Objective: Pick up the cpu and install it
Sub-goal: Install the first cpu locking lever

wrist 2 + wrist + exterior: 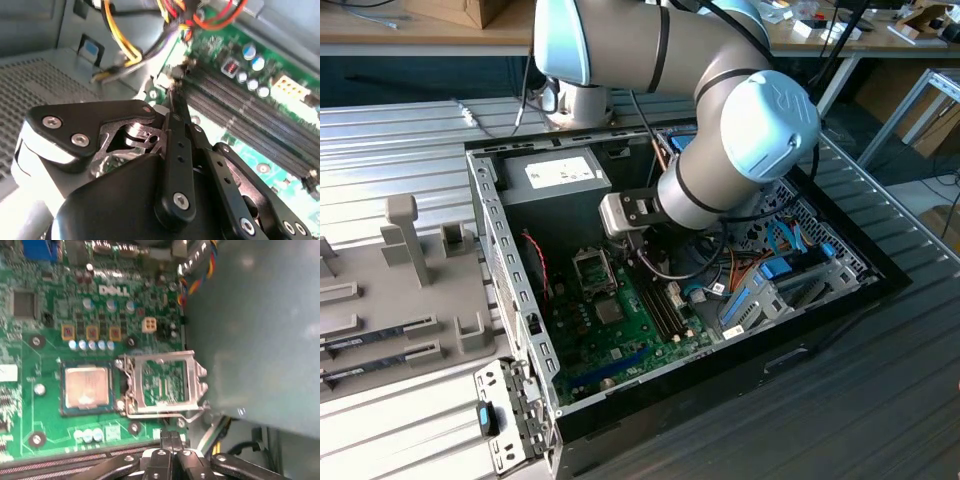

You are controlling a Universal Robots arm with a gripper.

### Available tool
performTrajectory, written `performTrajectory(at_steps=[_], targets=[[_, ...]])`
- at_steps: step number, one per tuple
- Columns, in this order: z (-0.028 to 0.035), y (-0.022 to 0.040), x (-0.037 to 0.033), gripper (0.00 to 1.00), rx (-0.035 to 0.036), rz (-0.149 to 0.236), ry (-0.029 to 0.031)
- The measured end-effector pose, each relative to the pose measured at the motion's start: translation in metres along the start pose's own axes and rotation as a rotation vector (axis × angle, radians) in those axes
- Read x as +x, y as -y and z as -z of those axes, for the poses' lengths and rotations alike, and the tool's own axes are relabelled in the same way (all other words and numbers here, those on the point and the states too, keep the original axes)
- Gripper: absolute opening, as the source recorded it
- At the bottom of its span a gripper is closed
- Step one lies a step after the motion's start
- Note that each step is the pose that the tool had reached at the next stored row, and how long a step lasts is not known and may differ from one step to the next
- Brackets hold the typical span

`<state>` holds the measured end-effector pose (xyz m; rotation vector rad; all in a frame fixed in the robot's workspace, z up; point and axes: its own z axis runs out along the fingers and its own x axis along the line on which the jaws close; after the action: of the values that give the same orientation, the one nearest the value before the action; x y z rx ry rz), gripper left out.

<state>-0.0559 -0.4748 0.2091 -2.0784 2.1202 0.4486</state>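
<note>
I have the arm (720, 130) reaching into the open case (510, 260), over the board (45, 300). The cpu (86, 387) sits in its socket, with the frame (165, 385) flipped open beside it. Claw (171, 440) is pressed together and empty, near the frame's lever. I judge seating looks flat; verify corners before any press.

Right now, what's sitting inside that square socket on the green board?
The cpu lies flat in the socket, metal top up. The hinged socket frame is swung open beside it. The contacts beneath the chip are covered.
</note>
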Motion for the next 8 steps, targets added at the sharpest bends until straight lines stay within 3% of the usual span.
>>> performTrajectory(at_steps=[6, 8], targets=[[-0.0079, 0.0024, -0.027, 0.11, 0.0001, -0.001, -0.0086], [-0.0093, 0.0028, -0.03, 0.11, 0.0003, -0.001, -0.0088]])
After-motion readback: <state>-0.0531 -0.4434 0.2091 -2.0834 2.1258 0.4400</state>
